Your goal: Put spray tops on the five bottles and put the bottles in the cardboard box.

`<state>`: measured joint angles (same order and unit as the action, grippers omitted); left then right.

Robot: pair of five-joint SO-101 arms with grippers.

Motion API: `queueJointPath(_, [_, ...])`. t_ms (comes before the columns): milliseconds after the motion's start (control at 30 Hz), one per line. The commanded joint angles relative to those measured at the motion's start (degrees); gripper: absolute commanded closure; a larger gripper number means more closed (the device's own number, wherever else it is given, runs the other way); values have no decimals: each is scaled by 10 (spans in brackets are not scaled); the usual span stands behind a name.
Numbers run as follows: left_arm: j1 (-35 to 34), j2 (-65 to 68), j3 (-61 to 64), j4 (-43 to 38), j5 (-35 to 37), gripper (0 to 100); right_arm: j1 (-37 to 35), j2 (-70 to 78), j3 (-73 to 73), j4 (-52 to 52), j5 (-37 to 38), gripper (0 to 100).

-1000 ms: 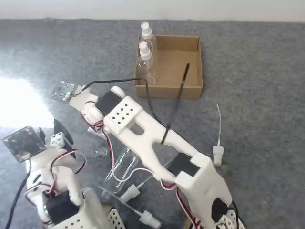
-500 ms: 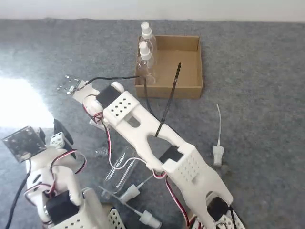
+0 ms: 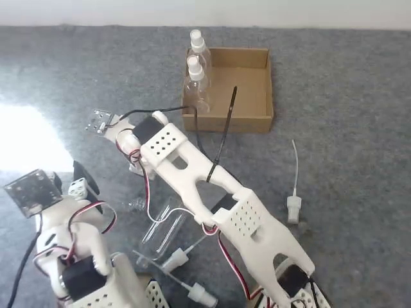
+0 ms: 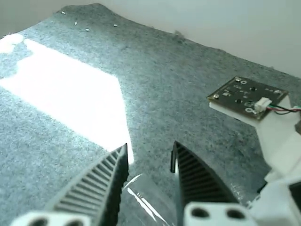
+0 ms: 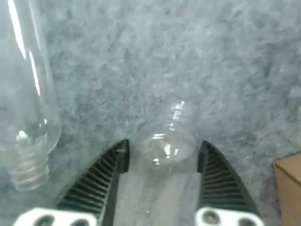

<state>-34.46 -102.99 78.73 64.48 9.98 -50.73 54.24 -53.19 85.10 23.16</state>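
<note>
My right gripper [image 5: 162,143] is open, with its fingers on either side of the rounded end of a clear bottle [image 5: 165,149] lying on the grey carpet. A gap shows on both sides. Beside it lies a second clear bottle [image 5: 28,136] with a bare threaded neck. In the high view the right arm's wrist [image 3: 136,163] is left of the cardboard box [image 3: 257,122]. Two bottles with spray tops [image 3: 194,80] stand in the box. My left gripper [image 4: 149,148] is at the lower left, shut on a clear bottle [image 4: 143,195].
Another clear bottle [image 3: 164,228] lies under the right arm. Loose spray tops lie at the right [image 3: 294,206] and near the front edge [image 3: 176,258], [image 3: 202,295]. A sunlit patch [image 3: 29,138] marks the carpet at the left. Open carpet lies right of the box.
The right arm has stretched out and dropped lower, its wrist shifting slightly toward the box. The left arm has kept still.
</note>
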Motion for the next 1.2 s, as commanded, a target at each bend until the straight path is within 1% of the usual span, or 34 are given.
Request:
queueJointPath(0, [-4, -7, -5, -11, 1, 863, 10, -9, -22, 40, 46, 948])
queueJointPath(167, [-4, -7, -5, -11, 1, 863, 13, -9, -42, 83, 75, 939])
queueJointPath(400, [-4, -7, -5, -11, 1, 863, 42, -3, -103, 175, 126, 939])
queueJointPath(500, [-4, -7, -5, -11, 1, 863, 39, -3, -79, 176, 134, 931])
queueJointPath(667, [-4, -7, -5, -11, 1, 863, 28, -3, -42, 176, 134, 833])
queueJointPath(967, [-4, -7, -5, -11, 0, 863, 29, -3, -40, 178, 133, 821])
queueJointPath(1100, [-4, -7, -5, -11, 0, 863, 30, -3, -33, 180, 133, 762])
queueJointPath(1167, [-4, -7, -5, -11, 0, 863, 29, -3, -21, 179, 134, 762])
